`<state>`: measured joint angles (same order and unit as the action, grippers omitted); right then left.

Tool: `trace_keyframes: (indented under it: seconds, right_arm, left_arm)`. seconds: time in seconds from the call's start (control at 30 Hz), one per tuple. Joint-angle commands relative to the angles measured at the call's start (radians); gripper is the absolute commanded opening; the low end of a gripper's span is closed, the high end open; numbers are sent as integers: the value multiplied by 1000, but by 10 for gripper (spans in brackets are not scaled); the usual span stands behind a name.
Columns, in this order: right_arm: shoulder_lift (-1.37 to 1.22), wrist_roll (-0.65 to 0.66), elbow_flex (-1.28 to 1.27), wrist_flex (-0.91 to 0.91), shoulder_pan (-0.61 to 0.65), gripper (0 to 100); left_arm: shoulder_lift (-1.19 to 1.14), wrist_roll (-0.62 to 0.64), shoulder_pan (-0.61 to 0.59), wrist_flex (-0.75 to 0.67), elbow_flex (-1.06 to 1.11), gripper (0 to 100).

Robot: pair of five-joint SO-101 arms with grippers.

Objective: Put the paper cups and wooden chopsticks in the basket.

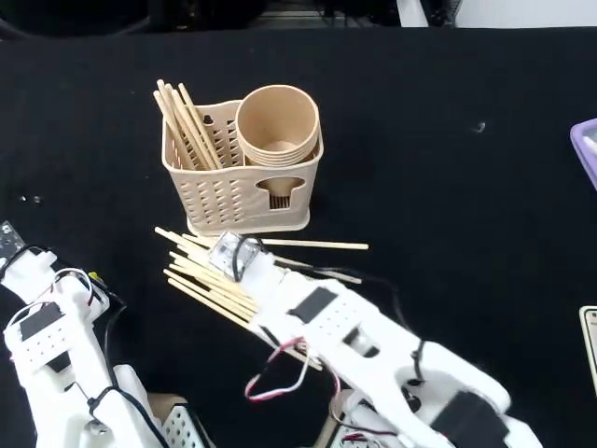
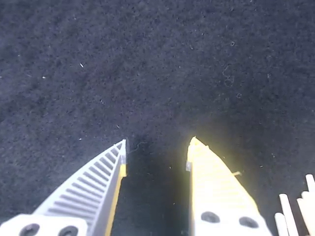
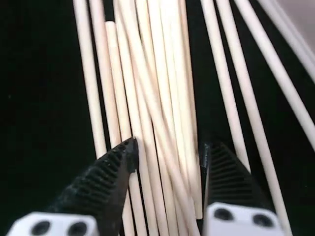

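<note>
Right wrist view puts our right gripper [image 3: 170,152], jaws apart, astride loose chopsticks [image 3: 157,98] on the table [image 1: 448,187], about ten, near the one basket [image 1: 233,196]. We judge closing on a few comes next. Inside stand stacked paper cups [image 1: 278,126], perhaps four, and five-odd stowed chopsticks [image 1: 187,126]. Our left gripper [image 2: 157,147] hangs spread.

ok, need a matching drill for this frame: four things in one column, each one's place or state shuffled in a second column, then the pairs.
Things
1. cups
2. loose chopsticks
3. left gripper
4. right gripper

Places or states
A. open, above bare table
B. stacked in the basket
C. open, astride some of the chopsticks
D. lying on the table in front of the basket

Pairs: 1-B, 2-D, 3-A, 4-C
</note>
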<state>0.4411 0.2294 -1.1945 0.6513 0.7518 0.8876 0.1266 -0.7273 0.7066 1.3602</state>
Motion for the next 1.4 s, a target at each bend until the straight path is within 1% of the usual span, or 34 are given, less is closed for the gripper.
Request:
trace_keyframes:
  seconds: [0.0,0.1,0.17,0.27,0.53,0.6,0.67,0.73,0.8,0.87,0.97,1.1,1.27,1.37]
  right_arm:
    - [-58,12,64,23,11,151]
    - [-35,35,56,21,11,11]
    - [-4,35,38,25,6,28]
    - [77,35,1,28,6,10]
    - [366,44,-82,192,6,11]
    - [403,97,-93,262,5,11]
    - [412,183,-102,321,5,11]
    - [412,232,-107,348,5,12]
    - [412,236,-105,353,5,31]
    - [412,235,-105,351,5,94]
    - [412,181,-102,348,9,189]
    - [414,115,-104,288,12,168]
    - [414,112,-107,261,77,158]
    - [414,112,-108,245,92,160]
  left_arm:
    - [14,-2,8,-14,-22,205]
    - [14,-2,8,-14,-22,205]
    - [14,-2,8,-14,-22,205]
    - [14,-2,8,-17,-22,205]
    - [14,-2,8,-20,-22,205]
    - [14,-2,8,-20,-22,205]
    - [14,-2,8,-20,-22,205]
    - [14,-2,8,-20,-22,205]
    - [14,-2,10,-20,-22,205]
    - [14,-2,10,-20,-22,205]
    - [14,-2,10,-20,-22,205]
    - [14,-2,10,-20,-22,205]
    - [14,-2,10,-20,-22,205]
    - [14,-2,10,-20,-22,205]
